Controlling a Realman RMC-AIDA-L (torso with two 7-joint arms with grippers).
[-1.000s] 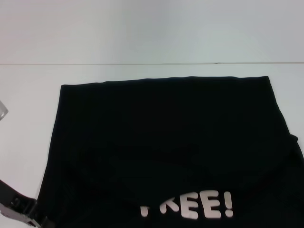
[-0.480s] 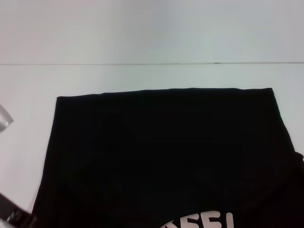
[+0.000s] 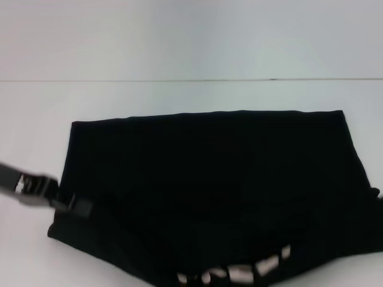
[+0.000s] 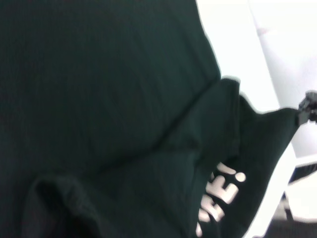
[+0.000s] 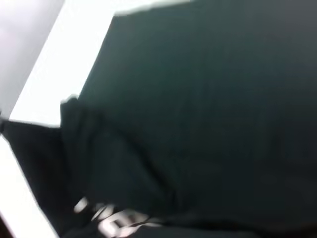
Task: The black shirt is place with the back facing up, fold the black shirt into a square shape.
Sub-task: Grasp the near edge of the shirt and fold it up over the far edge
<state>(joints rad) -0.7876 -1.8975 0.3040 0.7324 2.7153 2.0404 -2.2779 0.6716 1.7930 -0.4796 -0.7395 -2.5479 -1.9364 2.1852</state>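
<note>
My left gripper (image 3: 81, 207) sits at the left edge of the large, soft black fabric T-shirt (image 3: 209, 173), touching its near left corner; whether my fingers pinch the cloth I cannot tell. The shirt lies spread across the white table (image 3: 179, 95), its near edge lifted and rumpled, with chunky white lettering (image 3: 239, 273) showing along that fold. My right gripper (image 4: 308, 106) appears at the shirt's opposite corner in the left wrist view, its grip unclear.

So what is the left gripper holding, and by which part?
The left gripper seems to hold the shirt at its near left edge; the fingers cannot be seen clearly.
</note>
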